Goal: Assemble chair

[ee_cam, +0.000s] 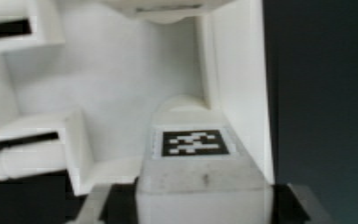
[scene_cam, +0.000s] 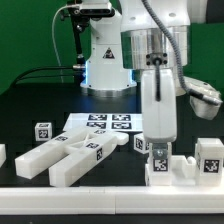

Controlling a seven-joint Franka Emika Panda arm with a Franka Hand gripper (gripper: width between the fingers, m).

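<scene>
**Status.** The tool [ee_cam: 197, 203] is clenching an upright bar [scene_cam: 158, 112]. In the wrist view, the bar's tagged face is sitting between the two fingers. The bar is hanging over the counter [scene_cam: 30, 105] toward the exterior view's right. Its lower end is reaching down to a chunky white block [scene_cam: 186, 166] near the front edge. The pictures are not showing whether the two are touching or whether the bar is entering a socket.

**Other chair parts.** The loose parts [scene_cam: 70, 156] are lying flat toward the exterior view's left, well apart from the tool. The marker board [scene_cam: 105, 123] is lying behind them, and a small cube [scene_cam: 42, 131] is standing beside it.

**Step in hand (judgement).** The arm appears to be seating the bar into the block.

**Hazards.**
- Misalignment: if the bar end is arriving off-centre or tilted, it is likely to catch on the socket rim and jam.
- Block shift: a white rail along the front edge is bracing the block, but side force from the bar could be pushing or tipping it.
- Grip slip: the plastic is glossy and the grasp is sitting high on a long bar, so downward resistance could be sliding or rotating the bar between the fingers.
- Early release: opening before the bar is seating fully would be letting it topple onto the counter.
</scene>
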